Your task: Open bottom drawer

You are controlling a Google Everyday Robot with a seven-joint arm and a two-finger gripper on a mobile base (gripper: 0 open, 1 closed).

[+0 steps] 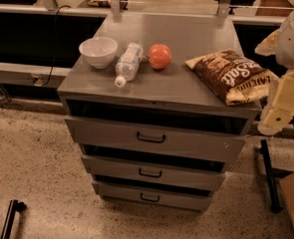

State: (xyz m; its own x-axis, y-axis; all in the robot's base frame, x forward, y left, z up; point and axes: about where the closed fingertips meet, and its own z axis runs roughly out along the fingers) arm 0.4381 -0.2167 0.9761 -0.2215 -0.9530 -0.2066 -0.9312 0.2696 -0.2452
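The grey metal cabinet [186, 91] stands in the middle of the camera view with three drawers stacked in its front. The bottom drawer [186, 200] is the lowest, a shallow grey front with a small black loop handle [150, 198]. A dark gap shows above its front. The middle drawer [186, 176] and the taller top drawer [196, 143] sit above it. My arm and gripper [275, 117] hang at the right edge, beside the cabinet's top right corner and well above the bottom drawer, touching none of the drawers.
On the cabinet top lie a white bowl [98, 51], a plastic water bottle [127, 63] on its side, a red-orange round fruit [159, 56] and a brown chip bag [231, 76]. A black stand leg [268, 176] rises right of the cabinet. A black bar [9, 219] lies on the speckled floor at bottom left.
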